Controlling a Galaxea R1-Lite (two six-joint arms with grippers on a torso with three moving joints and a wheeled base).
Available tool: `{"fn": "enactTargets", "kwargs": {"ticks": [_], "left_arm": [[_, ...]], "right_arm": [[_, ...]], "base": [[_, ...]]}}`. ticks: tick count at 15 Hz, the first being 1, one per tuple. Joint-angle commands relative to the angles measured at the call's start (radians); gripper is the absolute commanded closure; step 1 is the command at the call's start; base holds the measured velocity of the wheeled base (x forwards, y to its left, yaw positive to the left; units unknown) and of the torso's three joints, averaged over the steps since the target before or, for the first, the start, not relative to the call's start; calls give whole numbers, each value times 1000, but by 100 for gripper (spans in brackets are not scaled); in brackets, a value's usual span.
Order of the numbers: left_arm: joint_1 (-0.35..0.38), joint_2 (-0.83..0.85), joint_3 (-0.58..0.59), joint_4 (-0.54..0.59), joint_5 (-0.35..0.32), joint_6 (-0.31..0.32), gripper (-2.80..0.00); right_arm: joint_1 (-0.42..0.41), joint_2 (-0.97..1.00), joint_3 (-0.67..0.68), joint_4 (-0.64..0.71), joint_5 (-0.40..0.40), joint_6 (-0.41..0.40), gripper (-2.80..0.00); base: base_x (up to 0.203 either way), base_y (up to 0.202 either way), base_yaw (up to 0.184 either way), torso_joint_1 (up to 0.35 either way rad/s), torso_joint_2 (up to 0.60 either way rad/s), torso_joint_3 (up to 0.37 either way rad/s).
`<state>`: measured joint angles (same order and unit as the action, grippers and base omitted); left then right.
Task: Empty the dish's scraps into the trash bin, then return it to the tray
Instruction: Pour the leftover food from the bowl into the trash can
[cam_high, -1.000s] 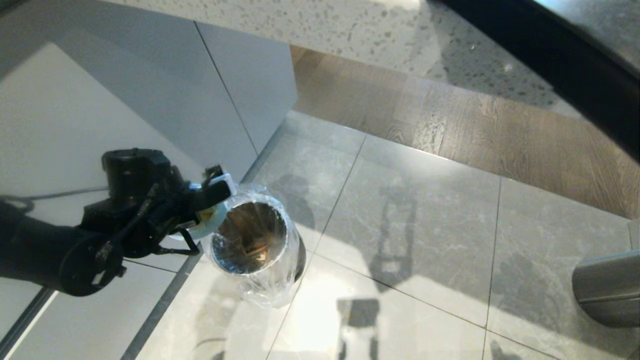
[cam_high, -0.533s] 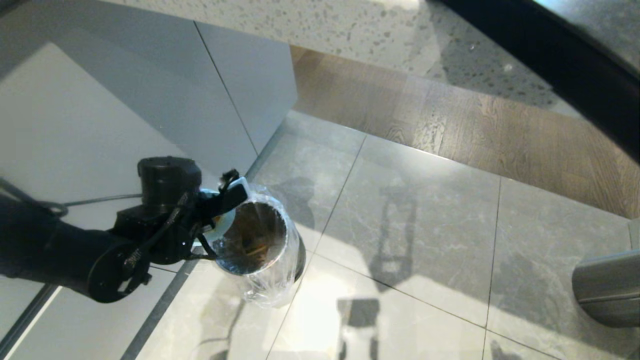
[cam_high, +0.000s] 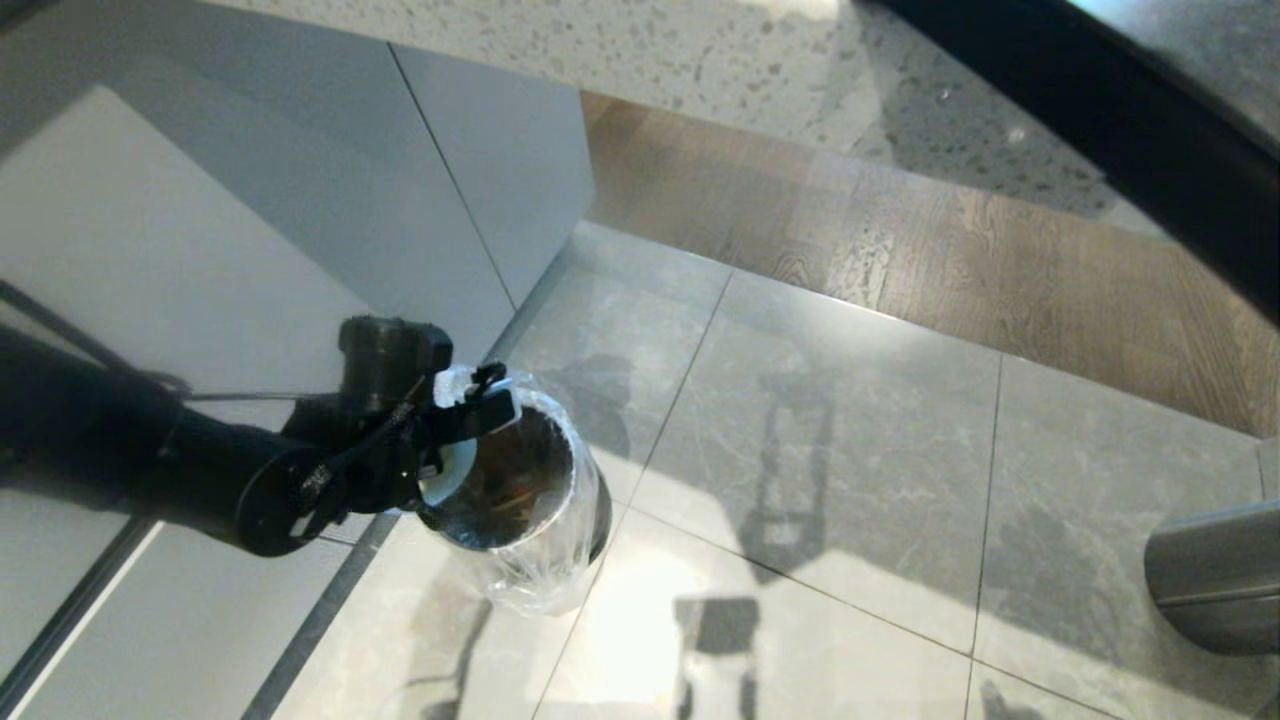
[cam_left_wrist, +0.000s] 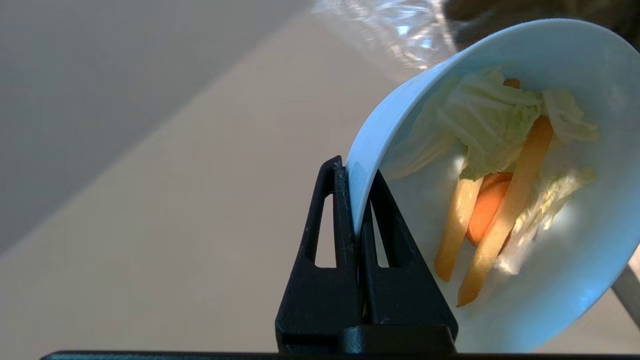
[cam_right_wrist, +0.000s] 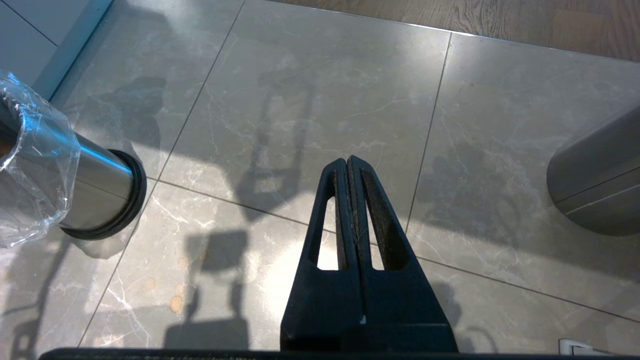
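My left gripper (cam_left_wrist: 356, 172) is shut on the rim of the dish (cam_left_wrist: 575, 280), a pale blue-white bowl tilted steeply on its side. The scraps (cam_left_wrist: 500, 165), cabbage pieces, carrot slices and pale sticks, still cling inside it. In the head view the left gripper (cam_high: 478, 412) holds the dish (cam_high: 448, 478) at the left rim of the trash bin (cam_high: 515, 475), a shiny steel cylinder lined with a crinkled clear bag, standing on the floor. My right gripper (cam_right_wrist: 348, 161) hangs shut and empty over the floor tiles, away from the trash bin (cam_right_wrist: 95, 172). The tray is out of view.
A grey cabinet front (cam_high: 300, 190) rises just behind and left of the bin. A larger dark grey cylinder (cam_high: 1215, 575) stands on the tiles at the far right. Wood flooring (cam_high: 900, 250) runs beyond the tiles.
My left arm has moved right and slightly down, keeping the dish at the bin's left rim and tipping it further. The bin has stayed put.
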<state>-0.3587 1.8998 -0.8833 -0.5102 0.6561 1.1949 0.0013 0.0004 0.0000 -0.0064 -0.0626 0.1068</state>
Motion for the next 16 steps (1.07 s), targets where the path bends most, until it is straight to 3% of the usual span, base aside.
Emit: {"fn": "enactTargets", "kwargs": {"ticks": [1,2,4,6,10,14,16], "left_arm": [[-2,38,-41,60,1,7,0],[-4,43,-47,61,2,12,0],[-7,61,-69,58,5,80,0],[-8,84,-123,47,5,204,0],[-17,111,-148,-82,6,421,0],[-60,110,-131,-145,23,487,0],[-70,110,-92,-269,25,553,0]], "right_arm": [[0,0,0,0,0,1,0],[0,0,0,0,0,1,0],[0,0,0,0,0,1,0],[0,0,0,0,0,1,0],[0,0,0,-1,0,1,0],[0,0,0,0,0,1,0],[0,0,0,0,0,1,0]], "base": [[0,0,0,0,0,0],[0,0,0,0,0,0],[0,0,0,0,0,0],[0,0,0,0,0,0],[0,0,0,0,0,0],[0,0,0,0,0,0],[0,0,0,0,0,0]]}}
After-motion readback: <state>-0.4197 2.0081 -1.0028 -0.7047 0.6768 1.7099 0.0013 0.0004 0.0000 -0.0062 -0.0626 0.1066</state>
